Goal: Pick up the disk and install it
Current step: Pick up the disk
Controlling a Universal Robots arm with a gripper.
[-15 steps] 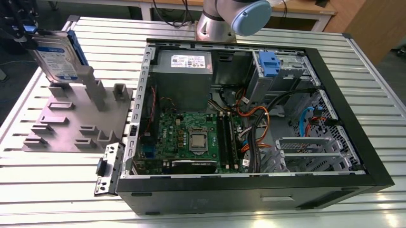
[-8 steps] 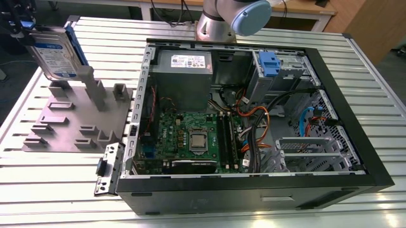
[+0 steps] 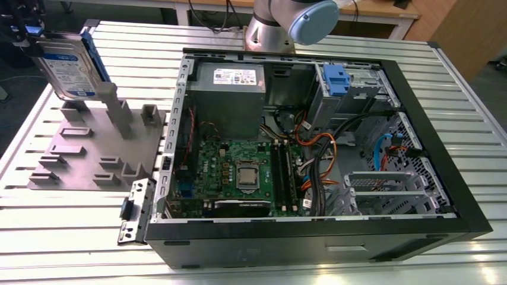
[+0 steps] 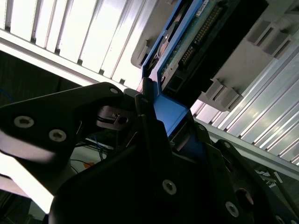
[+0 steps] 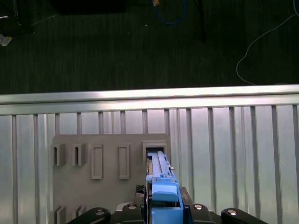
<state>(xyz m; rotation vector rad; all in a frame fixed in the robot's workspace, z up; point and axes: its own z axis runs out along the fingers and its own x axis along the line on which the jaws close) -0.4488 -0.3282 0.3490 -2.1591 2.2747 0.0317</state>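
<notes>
Disk [image 3: 70,64] is up on edge at the exterior view's far left, label side facing the camera, blue carrier running along its upper and right edges. It leans a bit, top toward the exterior view's left. The claw [image 3: 28,32] has it by the top end: in the second wrist view the black fingers [image 4: 145,107] are pinched tight on the blue carrier, one each side, w/ the green circuit-board side of the disk [image 4: 196,32] stretching away beyond them. First wrist view looks straight down the thin edge of the disk [image 5: 161,186], and the far end lines up w/ a rectangular slot in the grey fixture plate [image 5: 107,186]. Can't tell if the lower edge sits in that slot or hangs just clear of it.

The fixture plate [image 3: 79,154] lies flat on the slatted metal desk [image 3: 79,237], covered in blocks and posts, directly under the disk.

Just beside it, toward the exterior view's right, is the open PC case [image 3: 420,119] lying on its side. Inside: grey power supply [image 3: 230,89] at the back, green motherboard [image 3: 237,172] nearer the front, orange and black cables in between. A blue tab [image 3: 336,80] sits on the grey drive cage at the back right, well apart from the disk. The arm [image 3: 289,24] rises behind the case.
</notes>
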